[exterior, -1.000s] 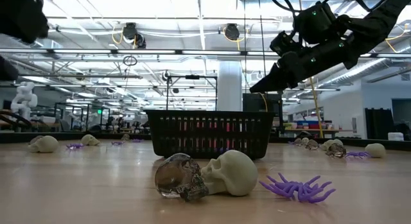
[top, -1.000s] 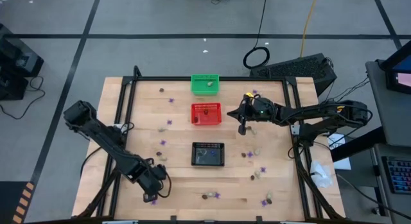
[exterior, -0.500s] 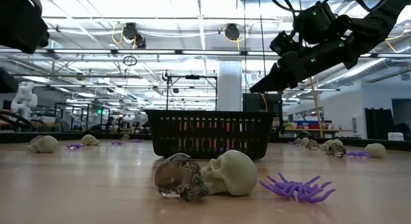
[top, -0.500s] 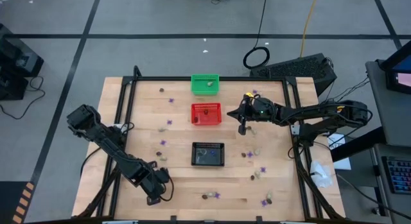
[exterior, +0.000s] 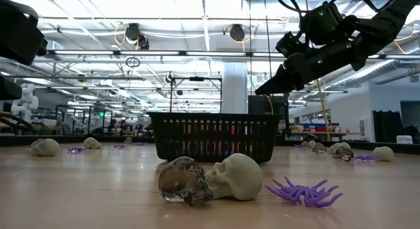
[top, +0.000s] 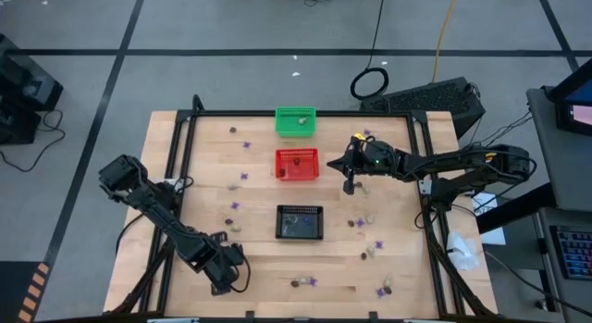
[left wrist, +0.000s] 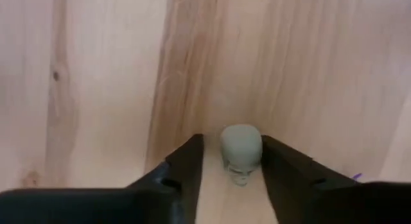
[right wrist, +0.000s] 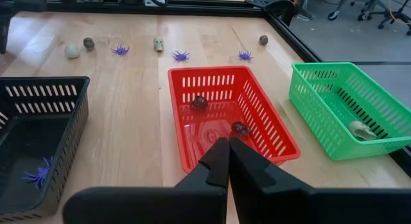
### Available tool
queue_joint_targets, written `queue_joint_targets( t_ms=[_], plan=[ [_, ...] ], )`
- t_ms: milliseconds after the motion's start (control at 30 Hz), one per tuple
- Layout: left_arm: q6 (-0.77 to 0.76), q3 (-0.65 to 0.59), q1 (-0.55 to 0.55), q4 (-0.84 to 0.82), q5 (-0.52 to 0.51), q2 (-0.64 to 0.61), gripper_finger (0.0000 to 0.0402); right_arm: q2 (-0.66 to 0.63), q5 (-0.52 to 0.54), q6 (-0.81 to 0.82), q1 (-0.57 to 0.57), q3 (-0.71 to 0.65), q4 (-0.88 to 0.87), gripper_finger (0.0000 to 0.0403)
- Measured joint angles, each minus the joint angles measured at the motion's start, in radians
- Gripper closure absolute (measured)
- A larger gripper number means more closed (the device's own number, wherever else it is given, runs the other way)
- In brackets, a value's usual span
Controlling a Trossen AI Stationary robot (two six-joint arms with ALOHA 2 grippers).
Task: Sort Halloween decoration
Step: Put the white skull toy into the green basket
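Left claw [left wrist: 231,161]: low at the tabletop's [top: 259,267] near edge, fingers spread around a cream skull [left wrist: 241,150], ready to pinch.
Right claw [right wrist: 228,161]: fingers together, empty, beside the red basket [right wrist: 282,144].
Trinkets [top: 370,252]: mostly scattered, unsorted.

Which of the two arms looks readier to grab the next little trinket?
Probably the left: its claw is open around a pale cream skull. The right claw is shut, beside the red basket.

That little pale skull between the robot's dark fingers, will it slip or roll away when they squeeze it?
The cream skull looks hard and rounded on top, so it may squirt out if the left gripper closes off-centre. It seems small next to the open fingers, so probably light. On the smooth wooden table a nudge would likely send it rolling.
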Motion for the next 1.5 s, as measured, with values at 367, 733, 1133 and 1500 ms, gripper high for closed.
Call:
queue_joint_targets(
  t_ms=[367, 733, 1133, 1500],
  plan=[
    [0.192, 0.039, 0.053, -0.239, 0.016, -0.022, 0.0361, 0.0, 0.0, -0.003, 0.0, 0.0, 0.0, 0.0403],
    [0.45, 0.068, 0.31, -0.4, -0.074, -0.211, 0.0361, 0.0, 0.0, 0.0, 0.0, 0.0, -0.001, 0.0403],
    [0.844, 0.176, 0.897, -0.225, -0.139, -0.29, 0.0361, 0.0, 0.0, 0.0, 0.0, 0.0, -0.005, 0.0403],
    [1.206, 0.483, 1.301, -0.154, -0.007, -0.035, 0.0361, 0.0, 0.0, -0.002, 0.0, 0.0, -0.001, 0.0403]
  ],
)
